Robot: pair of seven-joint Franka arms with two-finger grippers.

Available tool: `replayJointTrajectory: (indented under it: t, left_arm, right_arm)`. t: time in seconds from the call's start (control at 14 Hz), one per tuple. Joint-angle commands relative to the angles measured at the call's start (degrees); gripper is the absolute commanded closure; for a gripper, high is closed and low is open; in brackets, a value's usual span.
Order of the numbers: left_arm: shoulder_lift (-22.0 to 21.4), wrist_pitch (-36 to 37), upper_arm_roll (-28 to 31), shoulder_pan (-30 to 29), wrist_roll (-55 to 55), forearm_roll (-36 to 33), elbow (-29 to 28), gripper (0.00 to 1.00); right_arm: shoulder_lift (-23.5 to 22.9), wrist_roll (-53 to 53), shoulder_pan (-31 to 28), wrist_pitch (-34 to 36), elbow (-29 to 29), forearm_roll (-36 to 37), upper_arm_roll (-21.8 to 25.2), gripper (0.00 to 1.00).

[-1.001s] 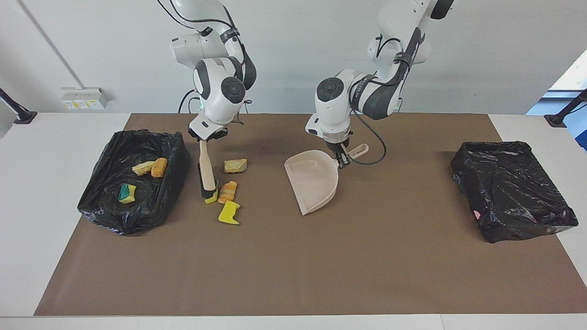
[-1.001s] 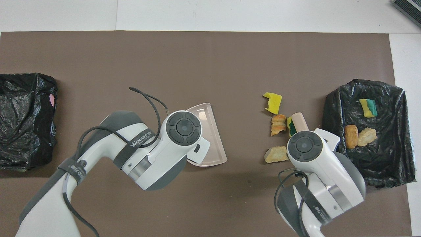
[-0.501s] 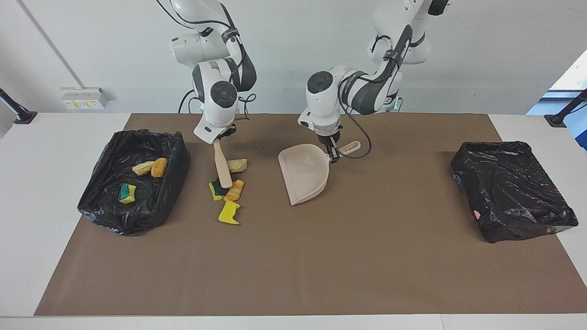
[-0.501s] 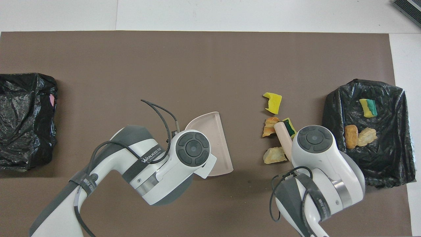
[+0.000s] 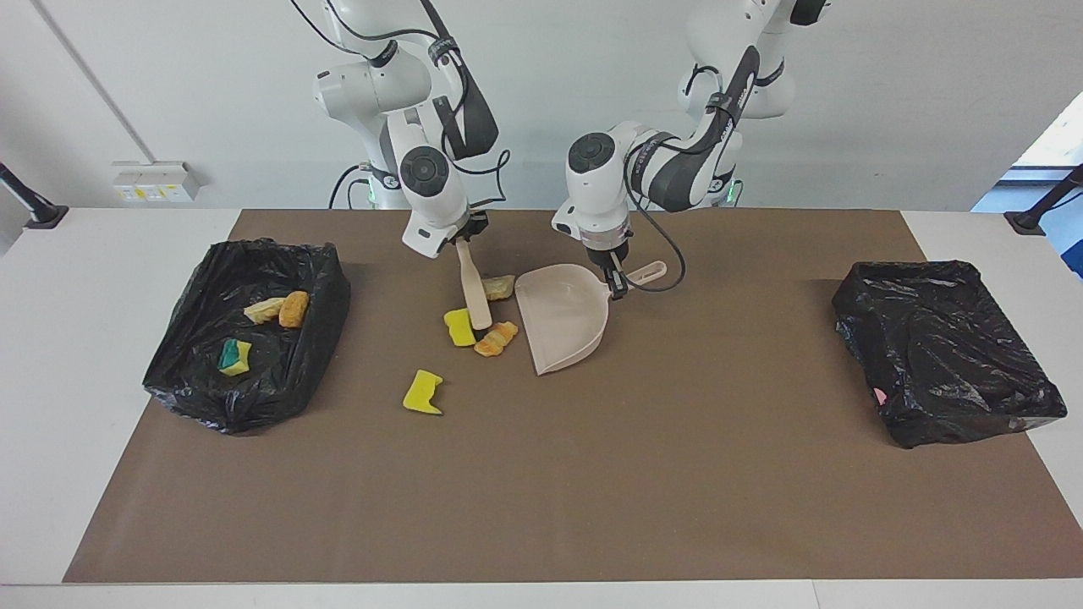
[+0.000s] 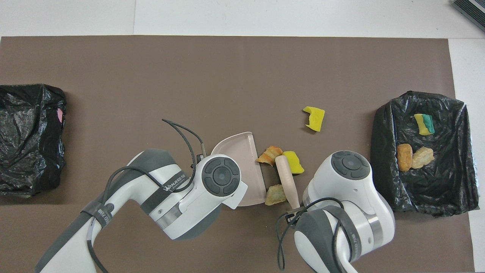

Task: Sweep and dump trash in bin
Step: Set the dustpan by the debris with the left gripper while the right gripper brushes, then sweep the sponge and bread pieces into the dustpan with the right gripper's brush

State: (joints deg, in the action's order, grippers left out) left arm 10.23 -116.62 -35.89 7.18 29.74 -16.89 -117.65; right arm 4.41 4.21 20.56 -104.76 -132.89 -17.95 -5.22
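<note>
A broad brown paper-like mat point(image 5: 541, 474) covers most of the white tabletop point(image 5: 93, 321), whose bare margins show at both ends and along the edge farthest from the robots. A pale grey wall point(image 5: 888, 93) rises past the tabletop. Fixed low on it, toward the right arm's end, is a white socket box with small yellow labels point(image 5: 154, 181). Black clamp arms point(image 5: 30, 203) stand at each end of the tabletop, the other point(image 5: 1045, 205) near a bright opening
</note>
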Motion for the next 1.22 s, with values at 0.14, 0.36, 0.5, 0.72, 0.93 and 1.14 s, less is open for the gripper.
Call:
replayJointTrajectory:
  t: [0.14,0.36,0.5,0.72,0.93,1.14]
  left_arm:
    - [-2.58,-2.38,-0.32,-0.85,0.67,-0.34,-3.55,1.0]
    - [-2.49,-2.73,-0.32,-0.94,0.67,-0.34,-3.55,1.0]
    - [-2.4,-3.52,-0.24,-1.12,0.67,-0.25,-3.64,1.0]
    - [-2.49,-3.61,-0.24,-1.56,0.67,-0.25,-3.99,1.0]
    - [-2.49,-3.61,-0.32,-1.47,0.67,-0.25,-3.99,1.0]
    - [-2.4,-3.52,-0.32,-1.56,0.76,-0.17,-3.81,1.0]
  right_arm:
    - [-0.63,-2.1,1.59,-0.36,1.31,-17.18,-0.14,1.0]
    - [-0.9,-1.4,1.59,0.78,3.24,-27.02,-0.06,1.0]
    - [-0.98,-1.13,0.37,5.24,6.66,-27.05,0.12,1.0]
    - [-1.24,-0.6,-4.54,14.47,12.89,-22.07,0.38,1.0]
    - [-2.38,-1.39,-7.37,19.06,17.65,-10.13,0.38,1.0]
    - [-4.14,-4.03,-7.38,15.04,19.42,4.28,0.21,1.0]
